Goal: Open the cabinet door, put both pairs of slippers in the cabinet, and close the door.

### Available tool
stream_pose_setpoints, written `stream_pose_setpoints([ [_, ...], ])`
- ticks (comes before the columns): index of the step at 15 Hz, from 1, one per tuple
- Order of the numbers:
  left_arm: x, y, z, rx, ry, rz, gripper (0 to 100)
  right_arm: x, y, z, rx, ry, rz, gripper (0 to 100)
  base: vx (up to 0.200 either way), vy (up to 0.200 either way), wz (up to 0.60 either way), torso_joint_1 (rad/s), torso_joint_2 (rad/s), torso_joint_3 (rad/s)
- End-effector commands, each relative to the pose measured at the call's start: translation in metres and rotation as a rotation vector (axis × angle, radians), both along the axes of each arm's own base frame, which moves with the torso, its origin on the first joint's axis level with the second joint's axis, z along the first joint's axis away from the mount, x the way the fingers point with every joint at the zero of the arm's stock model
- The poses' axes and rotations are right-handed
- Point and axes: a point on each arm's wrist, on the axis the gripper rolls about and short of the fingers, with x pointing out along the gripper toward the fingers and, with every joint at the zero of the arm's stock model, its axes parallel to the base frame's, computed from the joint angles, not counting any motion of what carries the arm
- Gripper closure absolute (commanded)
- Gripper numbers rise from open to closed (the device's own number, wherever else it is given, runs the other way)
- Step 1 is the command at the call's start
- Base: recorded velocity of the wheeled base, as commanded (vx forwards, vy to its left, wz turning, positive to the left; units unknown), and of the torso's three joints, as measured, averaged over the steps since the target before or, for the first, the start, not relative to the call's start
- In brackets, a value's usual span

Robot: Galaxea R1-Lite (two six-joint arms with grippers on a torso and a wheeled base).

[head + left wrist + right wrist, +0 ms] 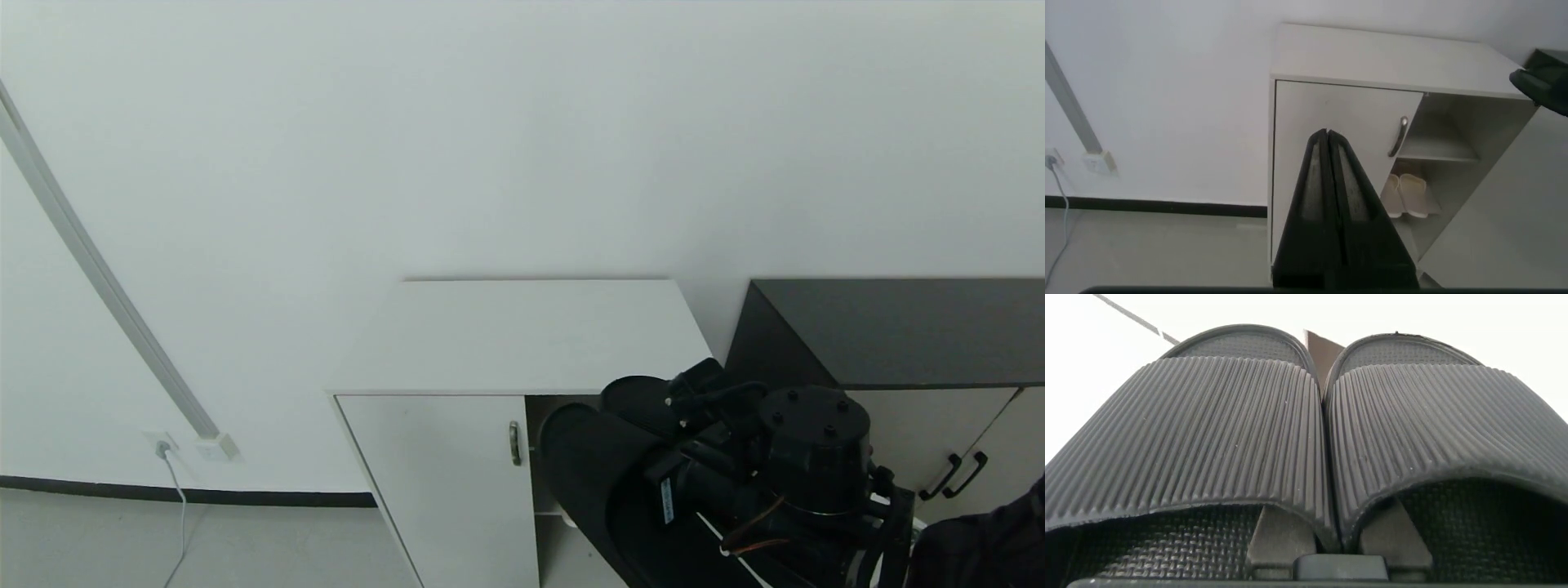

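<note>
Holding black slippers (1208,441) side by side, right jaws clamped on inner edges for one-move insertion, just before open cabinet (522,335); white slippers (1410,194) already inside; left jaws together, clear of opening

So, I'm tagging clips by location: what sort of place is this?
Probably a home-style entryway, or an indoor mock-up of one: a white cabinet against a plain wall with pale slippers inside, black slippers held up before it, and a dark-topped sideboard beside it.
</note>
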Motion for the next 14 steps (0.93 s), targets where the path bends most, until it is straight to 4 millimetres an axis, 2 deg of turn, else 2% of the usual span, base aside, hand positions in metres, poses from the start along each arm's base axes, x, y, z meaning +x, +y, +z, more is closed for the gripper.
stream_pose_setpoints([
  [1, 0.0, 0.0, 0.0, 0.0, 0.0, 0.001, 100, 0.0005, 0.0007, -0.0011, 0.001, 0.004, -0.001, 100, 0.0, 0.0, 0.0, 0.0, 0.0, 0.0],
  [14, 0.0, 0.0, 0.0, 0.0, 0.0, 0.001, 100, 0.0023, 0.0019, -0.0063, 0.002, -0.004, -0.001, 100, 0.0, 0.0, 0.0, -0.162, 0.37, 0.204],
])
